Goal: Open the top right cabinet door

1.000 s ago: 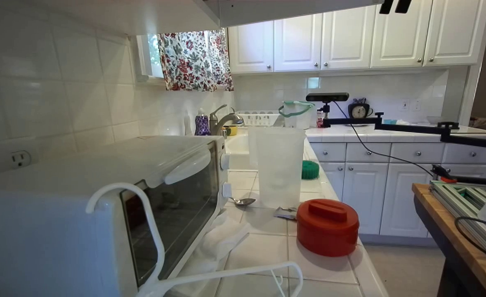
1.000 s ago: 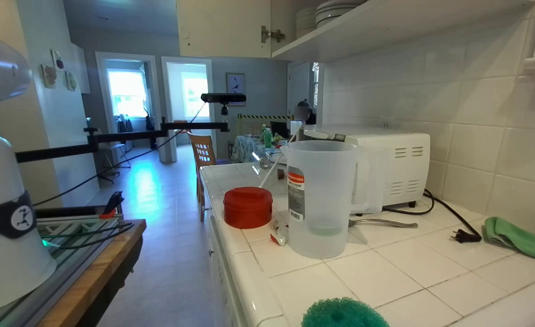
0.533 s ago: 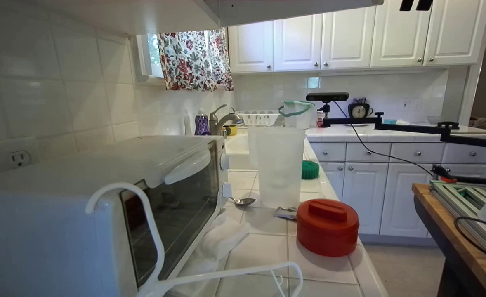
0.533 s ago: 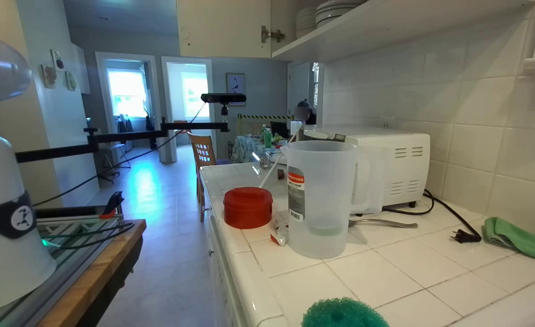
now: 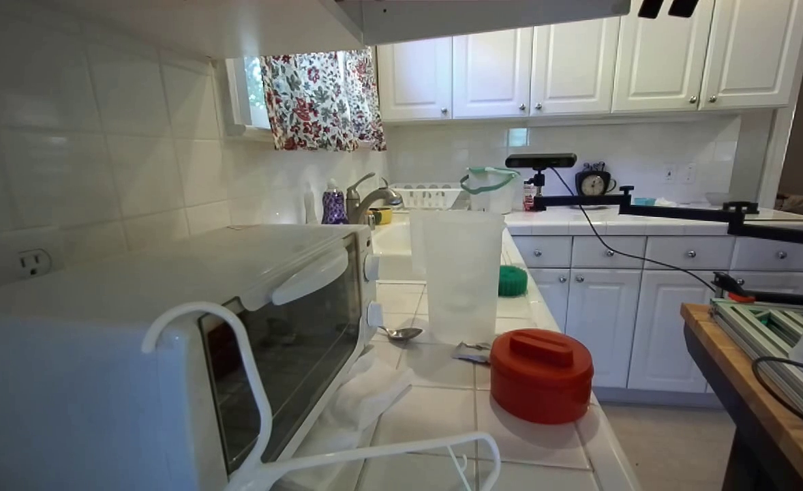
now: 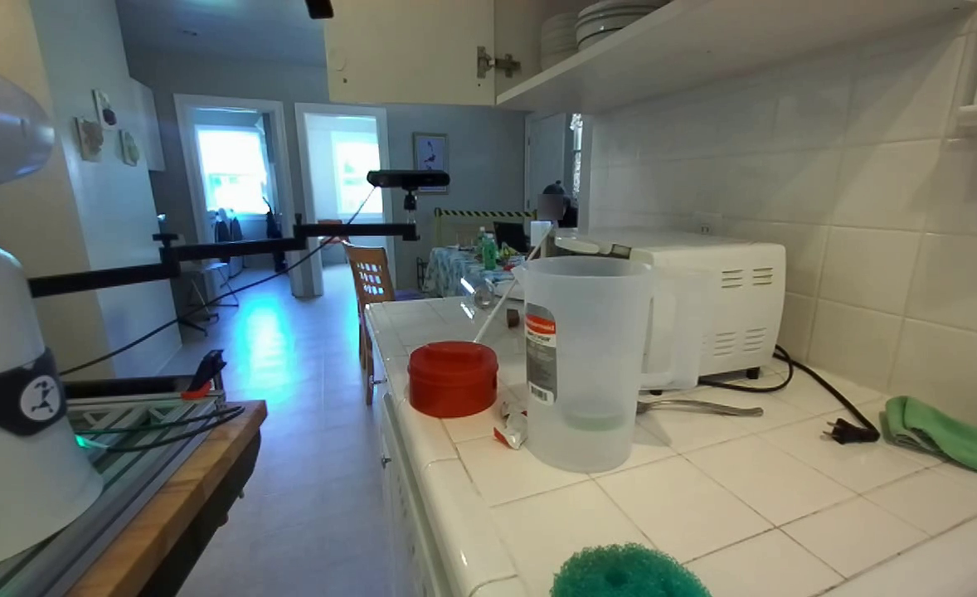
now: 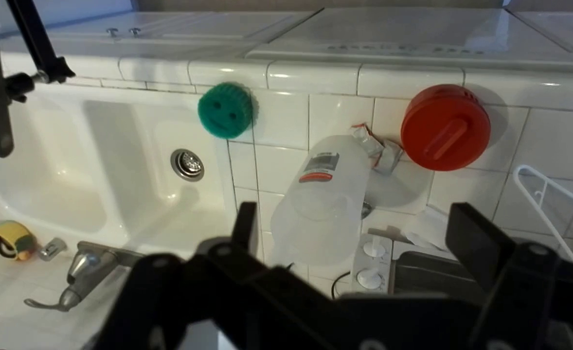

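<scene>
"Where's the top right cabinet door?"

"Between eleven and twelve o'clock in an exterior view, standing open with a hinge showing; plates sit near one o'clock."

"And the end effector?"

"Around six o'clock in the wrist view, its fingers spread wide. In an exterior view a dark fingertip shows at eleven, just beside the door; whether they touch, I can't tell."

"What's lower down?"

"In an exterior view, a frosted pitcher stands upright on the tiled surface at four o'clock, a red container near seven."
</scene>
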### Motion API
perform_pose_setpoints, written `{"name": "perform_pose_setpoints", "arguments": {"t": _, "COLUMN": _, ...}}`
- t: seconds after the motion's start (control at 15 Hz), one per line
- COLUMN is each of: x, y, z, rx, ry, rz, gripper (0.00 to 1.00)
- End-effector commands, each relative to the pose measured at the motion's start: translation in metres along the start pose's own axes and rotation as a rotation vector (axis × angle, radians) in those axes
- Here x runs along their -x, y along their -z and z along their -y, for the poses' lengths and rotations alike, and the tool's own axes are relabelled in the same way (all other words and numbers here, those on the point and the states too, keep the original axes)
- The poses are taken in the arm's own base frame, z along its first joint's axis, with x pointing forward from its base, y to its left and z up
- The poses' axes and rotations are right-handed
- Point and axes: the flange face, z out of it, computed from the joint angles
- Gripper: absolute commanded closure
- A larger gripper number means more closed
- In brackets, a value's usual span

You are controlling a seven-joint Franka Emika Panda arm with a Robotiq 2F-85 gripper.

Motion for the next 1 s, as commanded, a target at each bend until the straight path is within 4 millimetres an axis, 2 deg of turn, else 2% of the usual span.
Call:
{"name": "perform_pose_setpoints", "arguments": {"t": 0.0, "x": -0.017, "y": -0.003, "z": 0.013, "rx": -0.030, "ry": 0.018, "rz": -0.053, "gripper": 0.00}}
{"name": "perform_pose_setpoints", "arguments": {"t": 0.27, "x": -0.040, "y": -0.005, "z": 0.015, "rx": -0.063, "ry": 0.035, "rz": -0.133, "gripper": 0.00}}
{"name": "perform_pose_setpoints", "arguments": {"t": 0.73, "x": -0.076, "y": -0.009, "z": 0.020, "rx": -0.314, "ry": 0.016, "rz": -0.248, "gripper": 0.00}}
{"name": "perform_pose_setpoints", "arguments": {"t": 0.87, "x": -0.082, "y": -0.016, "z": 0.025, "rx": -0.337, "ry": 0.010, "rz": -0.224, "gripper": 0.00}}
{"name": "perform_pose_setpoints", "arguments": {"t": 0.93, "x": -0.074, "y": -0.014, "z": 0.024, "rx": -0.289, "ry": -0.005, "rz": -0.236, "gripper": 0.00}}
